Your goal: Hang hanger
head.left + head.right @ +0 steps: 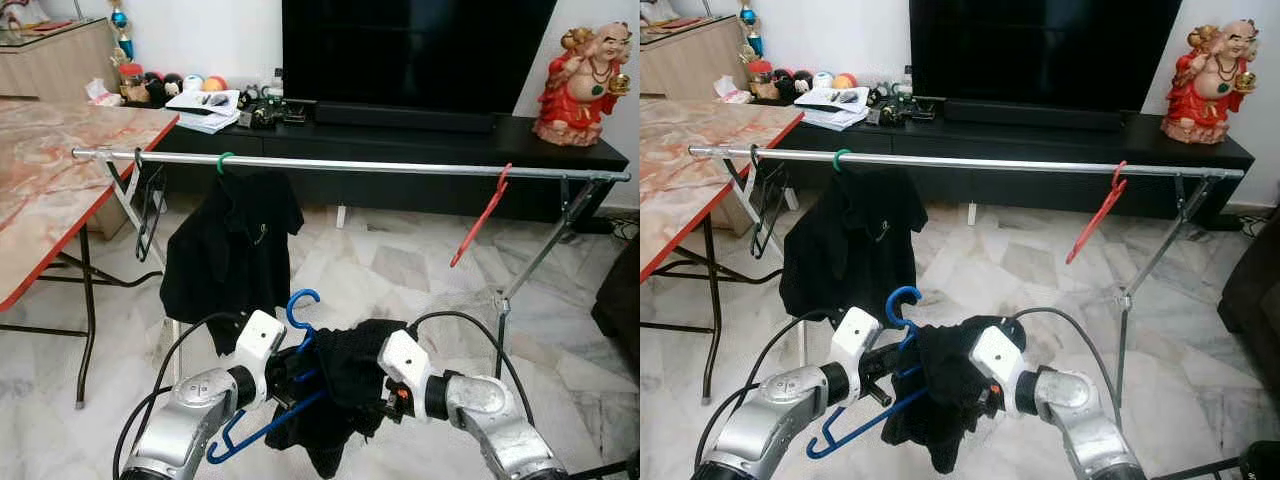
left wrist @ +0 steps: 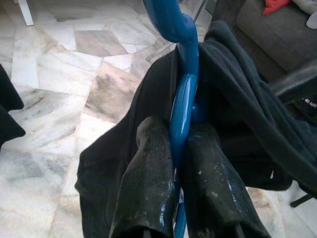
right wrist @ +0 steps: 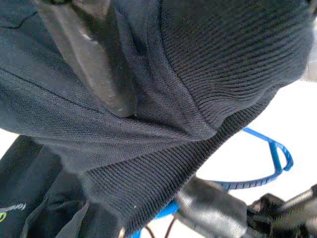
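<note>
L gripper [image 2: 173, 163] fingers pinch curved blue plastic hanger [image 1: 300, 305] w/ ribbed black knit garment [image 1: 340, 395]. R gripper [image 1: 385, 400] in fabric, fingers' state unclear.

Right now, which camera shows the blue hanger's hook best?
The left eye view: the blue hanger's hook curls up whole above the black garment. The right eye view shows it similarly; the left wrist view cuts it off, with the left gripper clamping the hanger.
</note>
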`<state>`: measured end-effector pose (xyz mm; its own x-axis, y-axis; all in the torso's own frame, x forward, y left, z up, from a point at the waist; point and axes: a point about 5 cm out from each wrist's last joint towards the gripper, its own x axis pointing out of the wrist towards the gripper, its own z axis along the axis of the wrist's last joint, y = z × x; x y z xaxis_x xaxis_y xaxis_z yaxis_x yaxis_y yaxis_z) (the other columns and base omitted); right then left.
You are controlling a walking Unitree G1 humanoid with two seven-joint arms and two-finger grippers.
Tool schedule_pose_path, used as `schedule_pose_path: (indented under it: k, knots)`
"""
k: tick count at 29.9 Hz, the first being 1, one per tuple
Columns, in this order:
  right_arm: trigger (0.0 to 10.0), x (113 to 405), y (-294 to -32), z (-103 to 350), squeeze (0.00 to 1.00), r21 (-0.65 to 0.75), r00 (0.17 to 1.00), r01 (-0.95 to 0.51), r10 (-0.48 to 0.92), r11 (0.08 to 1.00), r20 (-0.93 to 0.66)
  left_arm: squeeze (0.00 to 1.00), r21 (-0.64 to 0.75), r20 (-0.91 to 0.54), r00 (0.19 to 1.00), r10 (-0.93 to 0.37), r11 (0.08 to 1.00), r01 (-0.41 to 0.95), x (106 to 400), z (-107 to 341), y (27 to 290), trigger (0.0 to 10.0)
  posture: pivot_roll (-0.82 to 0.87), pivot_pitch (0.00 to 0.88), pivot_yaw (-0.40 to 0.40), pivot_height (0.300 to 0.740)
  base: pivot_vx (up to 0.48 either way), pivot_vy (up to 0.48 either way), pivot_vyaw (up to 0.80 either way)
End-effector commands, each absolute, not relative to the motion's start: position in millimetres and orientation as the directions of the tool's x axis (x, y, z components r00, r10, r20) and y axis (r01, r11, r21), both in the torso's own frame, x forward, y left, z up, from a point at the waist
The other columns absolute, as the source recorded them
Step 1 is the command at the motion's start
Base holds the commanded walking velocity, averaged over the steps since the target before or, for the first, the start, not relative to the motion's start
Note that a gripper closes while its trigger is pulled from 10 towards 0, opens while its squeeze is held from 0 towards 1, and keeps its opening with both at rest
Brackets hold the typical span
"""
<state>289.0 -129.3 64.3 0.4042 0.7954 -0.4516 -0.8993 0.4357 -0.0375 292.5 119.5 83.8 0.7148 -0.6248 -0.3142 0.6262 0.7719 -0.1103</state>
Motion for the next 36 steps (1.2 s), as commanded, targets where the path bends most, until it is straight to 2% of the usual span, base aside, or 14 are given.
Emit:
schedule_pose_path:
  k: [1,3,4,6,7,9,14,18,20,26,32,34,36]
  knots:
    - [10.0,280.4,-128.4,51.1,1.00,-0.035,0.365,-0.913,0.775,0.406,-0.517,0.00,-0.059,-0.202,0.779,-0.593,0.802,0.595,306.4,108.8,124.5,10.0,0.15,0.002,-0.058,0.740,0.000,0.000,0.00]
    - [10.0,286.4,-132.6,47.9,0.82,-0.091,0.429,-0.884,0.721,0.458,-0.544,0.00,-0.053,-0.192,0.788,-0.584,0.808,0.586,307.5,110.1,124.7,10.0,0.15,0.002,-0.058,0.740,0.000,0.000,0.00]
    - [10.0,291.3,-134.0,48.6,0.00,-0.115,0.474,-0.860,0.696,0.497,-0.539,0.00,-0.052,-0.186,0.794,-0.578,0.813,0.580,308.4,110.8,124.9,10.0,0.15,0.002,-0.058,0.740,0.000,0.000,0.00]
    - [10.0,299.7,-135.5,51.2,0.00,-0.147,0.547,-0.813,0.654,0.563,-0.523,0.00,-0.054,-0.178,0.801,-0.572,0.818,0.573,309.7,111.8,125.2,10.0,0.15,0.002,-0.059,0.740,0.000,0.000,0.00]
    - [10.0,309.8,-134.9,60.4,0.00,-0.143,0.629,-0.750,0.628,0.646,-0.459,0.00,-0.053,-0.176,0.801,-0.572,0.818,0.572,310.0,112.2,125.4,10.0,0.15,0.002,-0.059,0.740,0.000,0.000,0.00]
    - [10.0,315.6,-135.2,65.5,0.00,-0.129,0.673,-0.707,0.605,0.696,-0.425,0.00,-0.053,-0.175,0.801,-0.572,0.818,0.573,310.0,112.4,125.7,10.0,0.15,0.002,-0.059,0.740,0.000,0.000,0.00]
    - [10.0,315.2,-132.7,64.8,0.00,-0.128,0.665,-0.715,0.612,0.687,-0.428,0.00,-0.056,-0.174,0.799,-0.576,0.816,0.576,309.2,111.9,125.4,10.0,0.16,0.002,-0.059,0.740,0.000,0.000,0.00]
    - [10.0,319.5,-130.3,65.5,0.00,-0.109,0.713,-0.663,0.580,0.741,-0.394,0.00,-0.058,-0.168,0.799,-0.577,0.815,0.576,308.9,112.0,124.2,10.0,0.15,0.003,-0.062,0.740,0.000,0.000,0.00]
    - [10.0,324.3,-126.9,73.8,0.00,-0.053,0.751,-0.623,0.578,0.781,-0.319,0.00,-0.060,-0.166,0.800,-0.577,0.816,0.575,309.0,111.7,124.0,10.0,0.15,0.003,-0.062,0.740,0.000,0.000,0.00]
    - [10.0,330.6,-124.1,87.8,0.00,0.061,0.799,-0.563,0.561,0.824,-0.214,0.00,-0.071,-0.161,0.797,-0.581,0.813,0.578,308.2,111.1,122.4,10.0,0.15,0.005,-0.065,0.740,0.000,0.000,0.00]
    - [10.0,330.3,-122.9,83.4,0.00,0.075,0.802,-0.547,0.548,0.834,-0.239,0.00,-0.082,-0.147,0.796,-0.587,0.809,0.581,308.4,112.1,121.2,10.0,0.15,0.005,-0.066,0.740,0.000,0.000,0.00]
    - [10.0,328.0,-123.2,77.2,0.00,0.046,0.789,-0.554,0.542,0.831,-0.289,0.00,-0.084,-0.144,0.797,-0.587,0.810,0.581,308.5,112.6,121.0,10.0,0.15,0.004,-0.068,0.740,0.000,0.000,0.00]
    - [10.0,322.3,-126.1,62.9,0.00,0.002,0.745,-0.580,0.532,0.814,-0.403,0.00,-0.085,-0.142,0.799,-0.584,0.811,0.578,308.6,112.7,121.2,10.0,0.15,0.004,-0.068,0.740,0.000,0.000,0.00]
